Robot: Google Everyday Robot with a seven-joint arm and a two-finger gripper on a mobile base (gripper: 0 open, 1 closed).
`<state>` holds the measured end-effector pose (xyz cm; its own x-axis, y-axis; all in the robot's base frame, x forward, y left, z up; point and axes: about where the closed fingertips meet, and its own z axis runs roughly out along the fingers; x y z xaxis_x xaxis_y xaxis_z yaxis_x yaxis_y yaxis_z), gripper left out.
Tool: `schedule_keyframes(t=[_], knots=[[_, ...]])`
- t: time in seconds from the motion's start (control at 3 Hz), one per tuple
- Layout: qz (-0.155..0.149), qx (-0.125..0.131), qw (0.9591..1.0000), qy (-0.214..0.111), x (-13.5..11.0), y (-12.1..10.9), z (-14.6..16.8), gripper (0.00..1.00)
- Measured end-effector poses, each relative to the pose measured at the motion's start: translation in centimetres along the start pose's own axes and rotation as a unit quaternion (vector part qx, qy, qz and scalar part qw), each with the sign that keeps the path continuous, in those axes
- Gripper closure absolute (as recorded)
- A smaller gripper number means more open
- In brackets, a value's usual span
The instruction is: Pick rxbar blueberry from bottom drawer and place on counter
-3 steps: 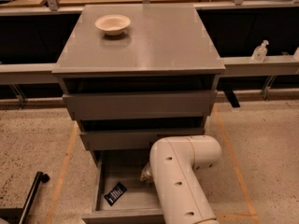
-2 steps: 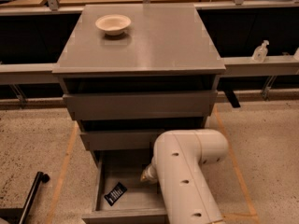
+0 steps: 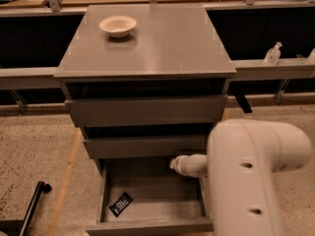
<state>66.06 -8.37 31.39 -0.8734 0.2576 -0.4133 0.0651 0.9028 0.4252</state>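
Three drawers are stacked beneath the counter (image 3: 162,48), and the bottom drawer (image 3: 157,188) is the one pulled furthest out, so that its grey floor is exposed. The rxbar blueberry (image 3: 121,203) is laid flat on that floor near the front left corner. It is turned at a slant and sits close to the left wall and the low front lip. The white arm (image 3: 251,176) is seen in the foreground at the right, and only the drawer's right edge and back right corner are covered by it. The gripper (image 3: 174,164) is held at the end of a short white stub pointing left over the back right of the drawer, well apart from the bar. Whether it is released or clenched cannot be told. A pale bowl (image 3: 118,25) is set on the counter near its far left corner.
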Motion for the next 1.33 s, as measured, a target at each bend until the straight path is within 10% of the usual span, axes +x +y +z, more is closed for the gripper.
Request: schedule_keyframes(t=[0.33,0.67,1.33], knots=[[0.0,-0.003,0.9986,-0.054,-2.7,-0.6,-4.9,1.0],[-0.004,-0.023,0.9992,-0.033,-2.5,0.9,-3.6,1.0],[0.027,-0.053,0.9973,-0.043,-2.5,-1.5,-10.5,1.0]])
